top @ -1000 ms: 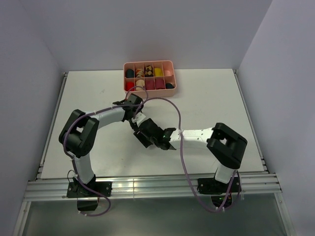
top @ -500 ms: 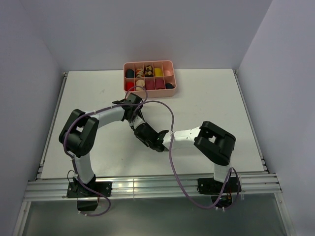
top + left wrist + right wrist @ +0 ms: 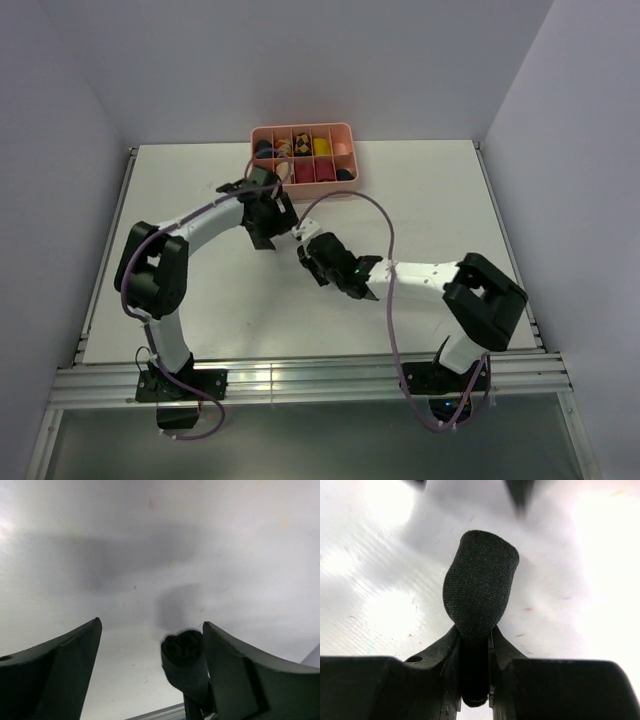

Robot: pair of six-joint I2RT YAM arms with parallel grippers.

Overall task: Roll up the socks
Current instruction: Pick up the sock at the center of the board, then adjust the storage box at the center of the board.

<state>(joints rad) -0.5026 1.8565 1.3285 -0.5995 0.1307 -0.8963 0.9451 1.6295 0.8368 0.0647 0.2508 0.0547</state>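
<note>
A rolled black sock sticks out ahead of my right gripper, which is shut on its lower end just above the white table. In the left wrist view the same sock shows end-on as a tight spiral, close beside the right finger. My left gripper stands open and touches nothing. From above, the left gripper sits a little up and left of the right gripper, mid-table. No other loose socks show.
A pink divided tray with rolled socks in several compartments stands at the table's far edge, just beyond the left gripper. Purple cables loop over both arms. A metal rail runs along the near edge.
My left gripper has opened and drawn back toward the tray. My right gripper has shut on the rolled black sock and shifted right and slightly farther from the arm bases with it.
</note>
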